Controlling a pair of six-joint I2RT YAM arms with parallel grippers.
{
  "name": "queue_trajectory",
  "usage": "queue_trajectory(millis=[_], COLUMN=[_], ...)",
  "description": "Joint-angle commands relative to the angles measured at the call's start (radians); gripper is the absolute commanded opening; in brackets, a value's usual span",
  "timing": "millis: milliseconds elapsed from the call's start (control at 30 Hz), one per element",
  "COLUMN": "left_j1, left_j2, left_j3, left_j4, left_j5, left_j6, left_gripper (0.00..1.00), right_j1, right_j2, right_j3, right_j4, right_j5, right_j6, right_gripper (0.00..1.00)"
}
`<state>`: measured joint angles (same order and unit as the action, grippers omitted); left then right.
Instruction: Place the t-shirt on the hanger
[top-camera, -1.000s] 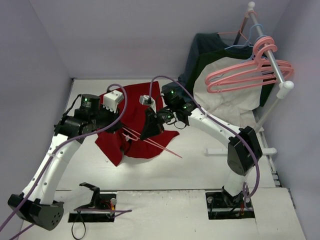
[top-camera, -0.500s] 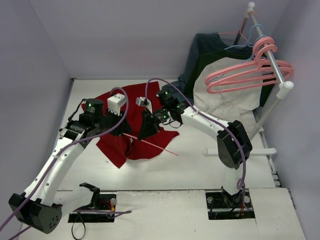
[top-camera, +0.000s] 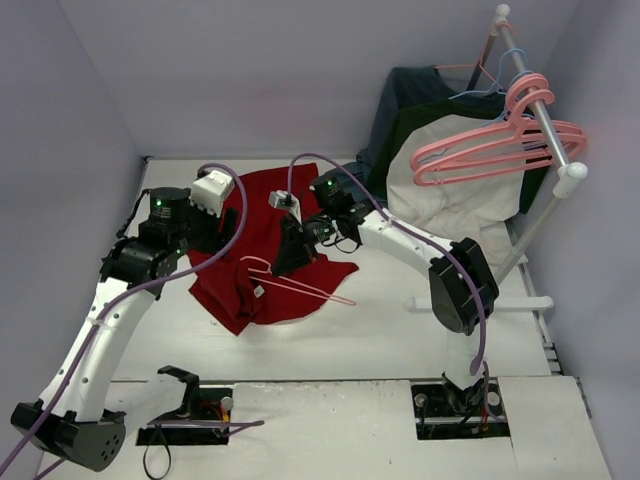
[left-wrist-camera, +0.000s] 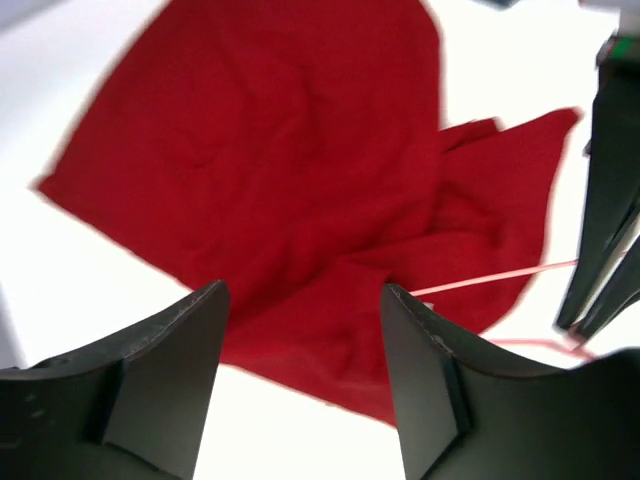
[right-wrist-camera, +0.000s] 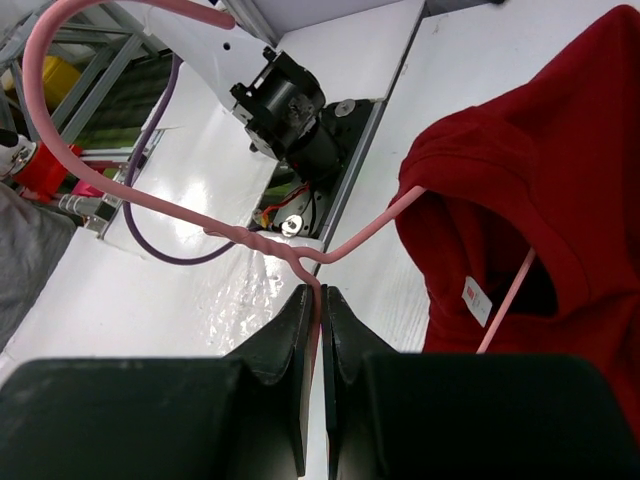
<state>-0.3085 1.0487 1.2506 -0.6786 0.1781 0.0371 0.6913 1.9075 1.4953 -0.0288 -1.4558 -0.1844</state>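
Right wrist view gives us the best read on progress. The right claw (right-wrist-camera: 321, 292) is pressed together on the hanger (right-wrist-camera: 150, 205), pinching the pink wire just beside the twist under the hook. From that twist one shoulder of the hanger runs across to the t-shirt (right-wrist-camera: 560, 180) and slips in at the collar. A short stretch of pink wire shows again inside the neck opening, close to the white label (right-wrist-camera: 478, 300).

We judge the task to be partly done. The hanger is in hand and one end has entered the neck. Neither shoulder of the shirt sits on the wire yet, and most of the cloth lies rumpled on the table (top-camera: 400, 340). The other end must yet go in through the collar, and the shirt must then be settled evenly on the hanger.

From above, the shirt lies between the two arms. Its long axis runs roughly from near to far, with the collar and label at the near end. The hanger's long axis lies on a diagonal. It starts at the collar and slants right and nearer, ending over bare table. In the wrist view the hook curls away from the shirt.

The left claw (left-wrist-camera: 303, 300) is spread over the red cloth, holding nothing.
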Motion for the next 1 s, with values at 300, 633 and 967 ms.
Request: queue_trajectory(millis=[300,633,967], left_j1=[0.003,0.003,0.003], left_j2=[-0.173,-0.091,0.006], left_j3=[-0.181,-0.244,-0.268], left_j4=[-0.019,0.066,0.113], left_j5=[0.165,0.322,0.42], left_j6=[0.406,0.522,0.59], left_gripper=[0.52,0.52,0.52], right_j1=[-0.018,-0.019,-0.027], right_j2=[0.03,0.041,0.04], right_j3=[0.064,0.072,0.075], right_j4=[0.046,0.046,0.046], right_j5=[-0.08,-0.099,-0.12], right_j6=[0.0,0.0,0.0], right_gripper=[0.0,0.0,0.0])
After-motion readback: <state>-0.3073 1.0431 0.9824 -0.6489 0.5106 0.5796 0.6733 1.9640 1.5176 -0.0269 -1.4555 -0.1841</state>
